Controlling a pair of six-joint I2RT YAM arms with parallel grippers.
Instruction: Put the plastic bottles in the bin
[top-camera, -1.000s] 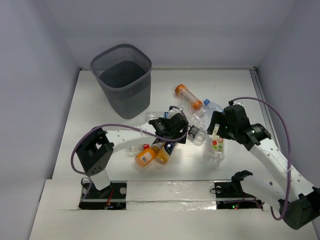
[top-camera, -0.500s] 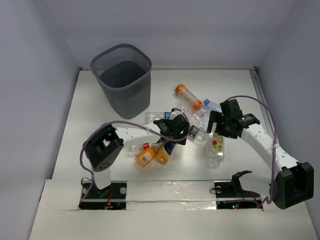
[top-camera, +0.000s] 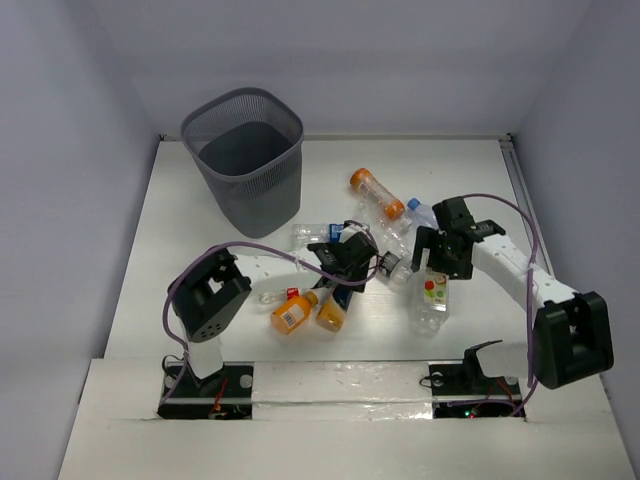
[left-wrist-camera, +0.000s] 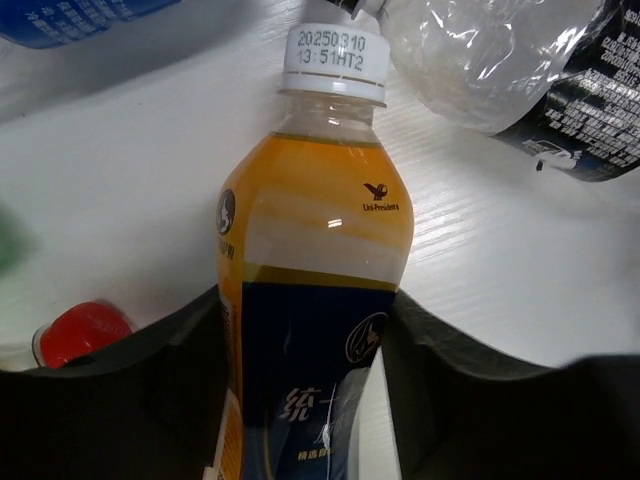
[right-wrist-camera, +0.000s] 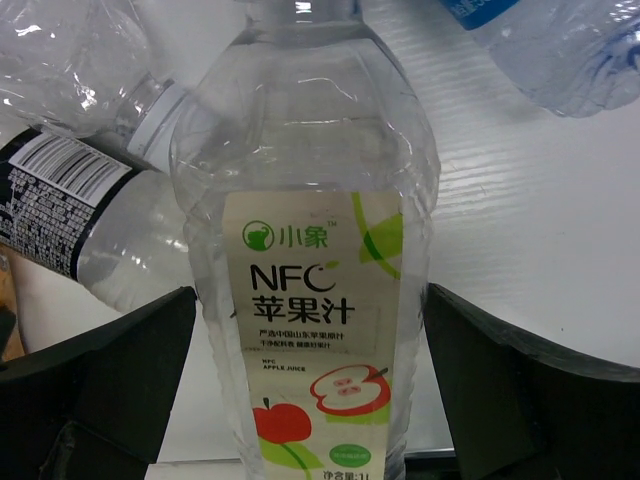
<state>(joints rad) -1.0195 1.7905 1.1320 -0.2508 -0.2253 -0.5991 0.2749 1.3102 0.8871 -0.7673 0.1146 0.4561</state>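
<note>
Your left gripper (left-wrist-camera: 305, 300) has closed in and now pinches the orange bottle (left-wrist-camera: 315, 230), right of and nearer than the bin (top-camera: 250, 195); your right gripper (right-wrist-camera: 308, 293) stands spread around the clear juice bottle (right-wrist-camera: 310, 180), farther right.

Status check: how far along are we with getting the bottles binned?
Done: nothing; the mesh bin shows no bottle inside. In hand: the left gripper has its jaws clasped on the orange drink bottle; the right gripper, open, straddles the apple juice bottle. Remaining: all bottles lie on the table.
</note>
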